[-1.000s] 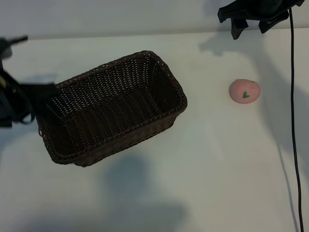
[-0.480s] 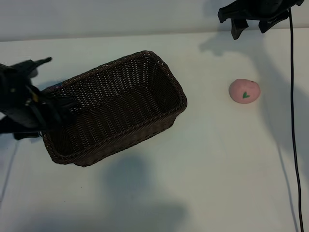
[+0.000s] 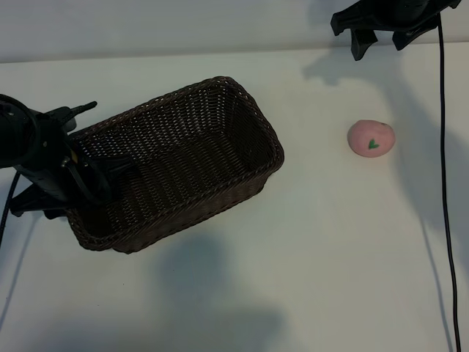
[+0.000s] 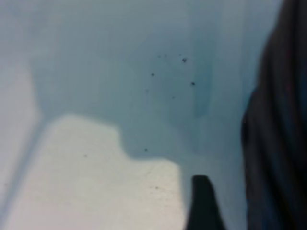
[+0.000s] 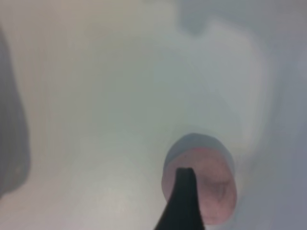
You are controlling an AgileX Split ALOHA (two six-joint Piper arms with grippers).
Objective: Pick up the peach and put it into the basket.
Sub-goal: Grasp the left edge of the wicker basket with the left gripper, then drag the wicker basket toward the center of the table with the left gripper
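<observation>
White tabletop. Small round pink peach (image 3: 371, 138) lies right of centre, directly below the right gripper (image 3: 384, 45), whose jaws are spread, empty; nearer arm. Left gripper (image 3: 86, 172), grip unclear, sits at the dark woven wicker basket (image 3: 220, 88), frame left.

The basket (image 3: 176, 165) sits on the table (image 3: 315, 242) in the left half, set at an angle, with one short end toward the left edge and the other toward the table's centre. The peach (image 3: 371, 138) lies on the table in the right half, well apart from the basket and nearer the far edge than the near edge. The left gripper (image 3: 91, 172) is at the basket's left short end, over its rim, with the arm extending toward the table's left edge. The right gripper (image 3: 381, 40) hangs at the far right corner, behind the peach and apart from it. A cable (image 3: 445, 183) runs along the right edge from far to near.
</observation>
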